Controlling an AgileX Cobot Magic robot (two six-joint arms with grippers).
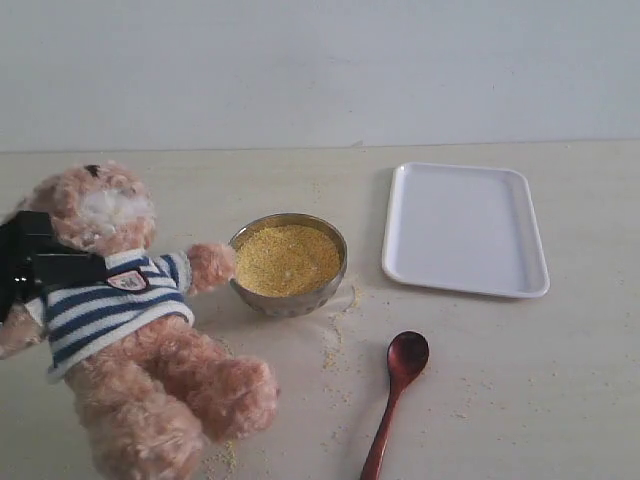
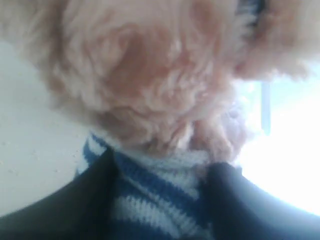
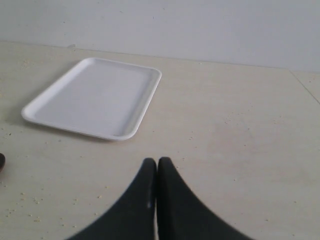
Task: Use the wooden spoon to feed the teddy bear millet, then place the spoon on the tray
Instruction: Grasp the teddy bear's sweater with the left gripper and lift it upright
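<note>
The teddy bear (image 1: 130,330) is held tilted at the left in its striped shirt, beside the metal bowl of millet (image 1: 287,258). My left gripper (image 1: 85,268) comes in from the left edge and is shut on the bear's upper body. In the left wrist view its black fingers (image 2: 75,200) press the striped shirt (image 2: 160,195) from both sides, just under the bear's furry head (image 2: 150,75). The wooden spoon (image 1: 400,385) lies on the table in front of the bowl, untouched. The white tray (image 1: 465,230) lies at the right, also seen in the right wrist view (image 3: 95,97). My right gripper (image 3: 157,161) is shut and holds nothing.
Loose millet crumbs (image 1: 335,350) are scattered around the metal bowl (image 1: 290,300) and by the bear's feet. The beige table (image 1: 540,380) ends at a pale wall behind. A sliver of the spoon (image 3: 1,162) shows at the edge of the right wrist view.
</note>
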